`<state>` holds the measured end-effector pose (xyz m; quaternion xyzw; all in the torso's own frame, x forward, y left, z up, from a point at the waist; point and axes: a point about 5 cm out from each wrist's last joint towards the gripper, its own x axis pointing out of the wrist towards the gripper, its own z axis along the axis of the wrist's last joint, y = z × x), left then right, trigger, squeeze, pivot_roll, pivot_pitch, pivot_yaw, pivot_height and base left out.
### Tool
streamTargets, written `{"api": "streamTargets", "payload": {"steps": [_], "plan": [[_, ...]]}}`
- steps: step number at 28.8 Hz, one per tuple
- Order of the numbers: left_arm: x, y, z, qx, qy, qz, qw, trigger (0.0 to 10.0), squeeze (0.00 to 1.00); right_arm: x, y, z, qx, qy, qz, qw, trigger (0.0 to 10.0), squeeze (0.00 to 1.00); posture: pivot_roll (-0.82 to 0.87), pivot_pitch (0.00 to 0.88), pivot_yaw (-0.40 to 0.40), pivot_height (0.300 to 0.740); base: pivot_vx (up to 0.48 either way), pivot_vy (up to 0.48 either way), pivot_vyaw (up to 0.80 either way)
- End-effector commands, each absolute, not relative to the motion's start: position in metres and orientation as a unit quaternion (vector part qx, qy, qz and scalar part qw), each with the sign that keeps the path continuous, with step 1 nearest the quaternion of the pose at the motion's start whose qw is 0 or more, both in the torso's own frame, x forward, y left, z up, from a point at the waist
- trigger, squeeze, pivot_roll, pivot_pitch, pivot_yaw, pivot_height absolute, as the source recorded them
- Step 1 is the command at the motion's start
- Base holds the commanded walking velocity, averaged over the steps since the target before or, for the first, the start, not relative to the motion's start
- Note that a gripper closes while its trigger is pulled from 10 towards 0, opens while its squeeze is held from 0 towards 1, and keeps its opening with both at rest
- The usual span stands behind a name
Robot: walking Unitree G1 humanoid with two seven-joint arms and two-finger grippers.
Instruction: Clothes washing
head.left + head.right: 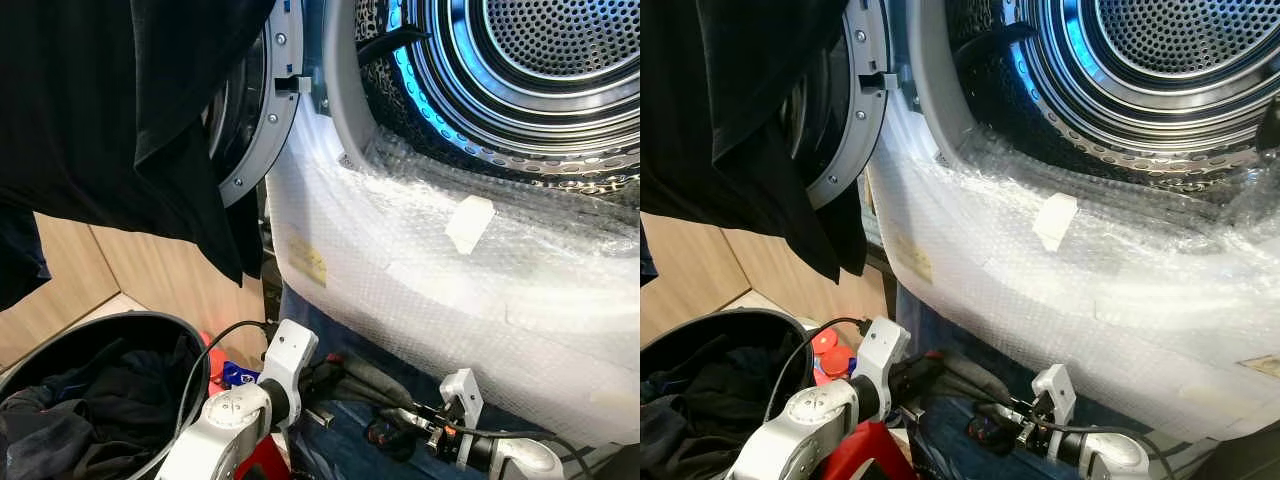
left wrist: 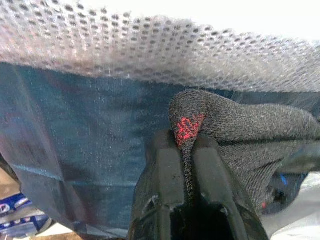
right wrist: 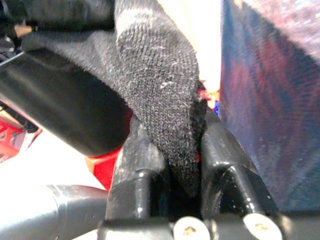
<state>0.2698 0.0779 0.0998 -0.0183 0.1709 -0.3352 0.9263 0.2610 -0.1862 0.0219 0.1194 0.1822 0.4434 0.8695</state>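
A grey knitted sock was pinched by both the left gripper and the right gripper, at six o'clock below the washer drum.

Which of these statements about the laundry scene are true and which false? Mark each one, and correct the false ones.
1. The washing machine door stands open. True.
2. The left gripper has its jaws shut on a grey knitted sock. True.
3. The drum is packed full of clothes. False: its perforated metal wall shows bare.
4. The black basket at the robot's left holds dark clothes. True.
5. The right gripper is open and holds nothing. False: its jaws pinch grey knitted fabric.
6. The machine's front is wrapped in red cloth. False: it is covered in bubble wrap.
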Motion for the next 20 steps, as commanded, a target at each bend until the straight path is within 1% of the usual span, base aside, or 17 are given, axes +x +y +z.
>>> {"api": "streamTargets", "payload": {"steps": [1, 2, 3, 4, 9, 12, 13, 14, 18, 20], "plan": [[0.273, 0.091, 0.096, -0.015, 0.190, -0.302, 0.934, 3.2, 0.44, 0.266, -0.200, 0.030, 0.125, 0.168, 0.422, 0.882, 0.0, 0.00, 0.03, 0.000, -0.031, 0.740, 0.000, 0.000, 0.00], [0.273, 0.091, 0.095, -0.013, 0.192, -0.300, 0.934, 3.2, 0.44, 0.266, -0.201, 0.031, 0.128, 0.166, 0.422, 0.882, 0.0, 0.00, 0.03, 0.000, -0.031, 0.740, 0.000, 0.000, 0.00], [0.272, 0.094, 0.089, -0.008, 0.210, -0.287, 0.935, 9.8, 1.00, 0.269, -0.202, 0.036, 0.141, 0.153, 0.418, 0.884, 0.0, 0.00, 0.03, 0.000, -0.031, 0.740, 0.000, 0.000, 0.00], [0.272, 0.096, 0.086, -0.005, 0.221, -0.279, 0.934, 10.0, 1.00, 0.271, -0.203, 0.039, 0.149, 0.144, 0.413, 0.887, 0.0, 0.00, 0.03, 0.000, -0.032, 0.740, 0.000, 0.000, 0.00], [0.273, 0.100, 0.083, 0.003, 0.230, -0.260, 0.938, 10.0, 1.00, 0.274, -0.204, 0.044, 0.151, 0.137, 0.412, 0.888, 0.0, 0.00, 0.03, 0.000, -0.031, 0.740, 0.000, 0.000, 0.00], [0.277, 0.104, 0.084, 0.019, 0.226, -0.238, 0.944, 10.0, 1.00, 0.275, -0.204, 0.045, 0.150, 0.135, 0.414, 0.888, 0.0, 0.00, 0.03, 0.000, -0.033, 0.740, 0.000, 0.000, 0.00], [0.279, 0.109, 0.084, 0.035, 0.223, -0.223, 0.948, 10.0, 1.00, 0.275, -0.204, 0.046, 0.148, 0.134, 0.414, 0.888, 0.0, 0.00, 0.03, 0.000, -0.033, 0.740, 0.000, 0.000, 0.00], [0.280, 0.112, 0.085, 0.053, 0.218, -0.211, 0.951, 10.0, 1.00, 0.275, -0.204, 0.047, 0.147, 0.134, 0.414, 0.888, 0.0, 0.00, 0.03, 0.000, -0.032, 0.740, 0.000, 0.000, 0.00], [0.282, 0.119, 0.086, 0.067, 0.203, -0.185, 0.959, 10.0, 1.00, 0.274, -0.205, 0.048, 0.148, 0.133, 0.417, 0.887, 0.0, 0.00, 0.03, 0.000, -0.030, 0.740, 0.000, 0.000, 0.00], [0.282, 0.132, 0.095, 0.053, 0.163, -0.135, 0.976, 10.0, 1.00, 0.270, -0.208, 0.050, 0.145, 0.128, 0.426, 0.884, 0.0, 0.00, 0.03, 0.000, -0.030, 0.740, 0.000, 0.000, 0.00]]}}
